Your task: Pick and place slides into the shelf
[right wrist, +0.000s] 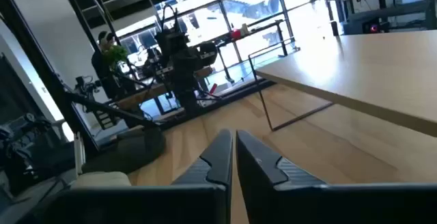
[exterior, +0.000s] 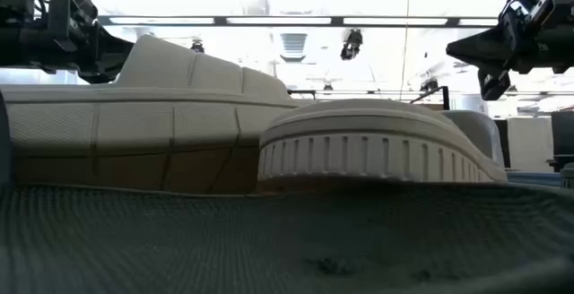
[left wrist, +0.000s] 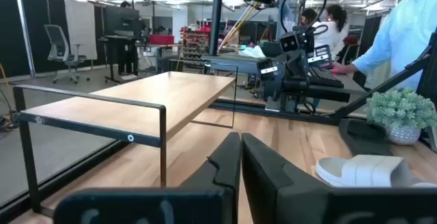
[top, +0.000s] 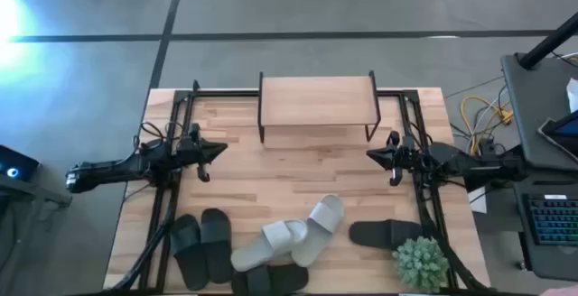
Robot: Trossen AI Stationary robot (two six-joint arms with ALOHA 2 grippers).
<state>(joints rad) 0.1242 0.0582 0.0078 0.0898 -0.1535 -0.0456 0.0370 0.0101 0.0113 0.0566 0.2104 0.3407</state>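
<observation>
Six slides lie along the table's (top: pixel 271 174) near edge: a ribbed black pair (top: pixel 200 246) at left, two pale grey ones (top: pixel 291 235) crossed at centre over another black slide (top: pixel 269 280), and a single black slide (top: pixel 386 234) beside a spiky green plant (top: pixel 420 262). Mid-table, the left gripper (top: pixel 209 154) and right gripper (top: pixel 382 159) hang clenched and holding nothing, pointing inward. At the far edge stands the shelf (top: pixel 317 100), a smooth light-wood plank on thin black metal legs.
</observation>
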